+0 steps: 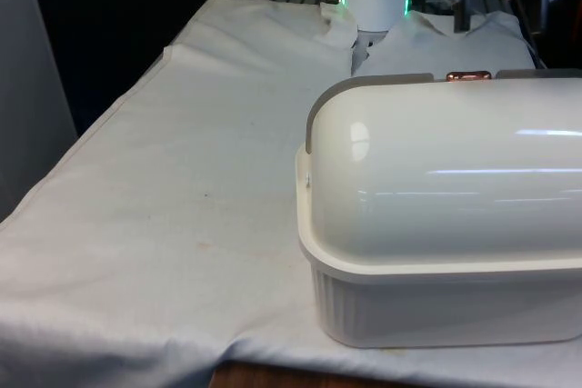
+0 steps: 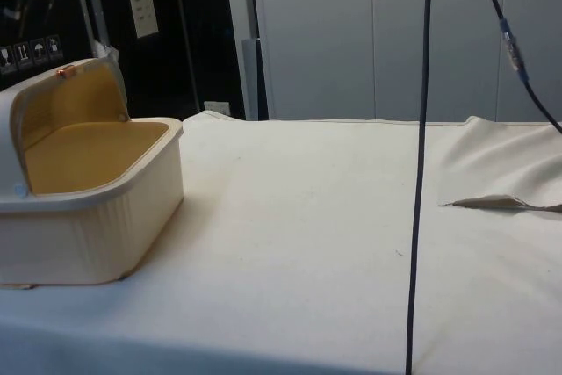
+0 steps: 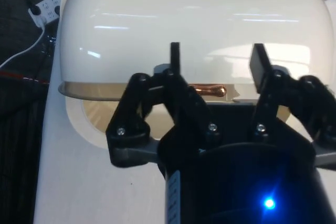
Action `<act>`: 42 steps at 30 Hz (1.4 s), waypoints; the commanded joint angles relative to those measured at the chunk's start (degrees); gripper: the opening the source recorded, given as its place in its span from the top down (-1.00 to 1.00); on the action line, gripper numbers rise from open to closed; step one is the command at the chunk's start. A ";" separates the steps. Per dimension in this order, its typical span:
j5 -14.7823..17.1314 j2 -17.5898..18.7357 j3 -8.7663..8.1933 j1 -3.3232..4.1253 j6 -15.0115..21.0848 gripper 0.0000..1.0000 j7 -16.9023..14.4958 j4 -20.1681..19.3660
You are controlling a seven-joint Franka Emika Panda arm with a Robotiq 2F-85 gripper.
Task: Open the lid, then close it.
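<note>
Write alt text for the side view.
A cream bread box stands at the edge of a table under a white cloth, its rounded lid rolled back so the tan inside shows. A small copper handle sits on the lid's rim.

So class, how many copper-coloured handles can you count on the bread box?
1. The copper handle sits on the edge of the lid, raised over the bread box, just beyond the open gripper.

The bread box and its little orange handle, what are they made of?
The bread box looks like glossy cream plastic: light streaks shine on its rounded lid and its base has moulded ribs. The inside looks tan and matte, maybe wood or bamboo. The handle gleams coppery, likely metal, though coated plastic is possible.
</note>
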 commanded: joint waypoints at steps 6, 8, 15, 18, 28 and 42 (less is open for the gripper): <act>-0.06 0.17 -0.06 0.06 0.00 0.24 0.11 0.17; 0.00 0.06 0.00 0.00 0.00 0.44 0.00 0.00; -0.11 -0.29 0.00 0.23 0.52 1.00 0.23 -1.09; -0.17 -0.52 0.00 0.29 0.69 1.00 0.29 -1.72; -0.63 -2.29 -0.17 1.03 3.09 1.00 0.63 -5.50; -0.80 -4.18 0.29 1.49 6.93 1.00 0.23 -10.77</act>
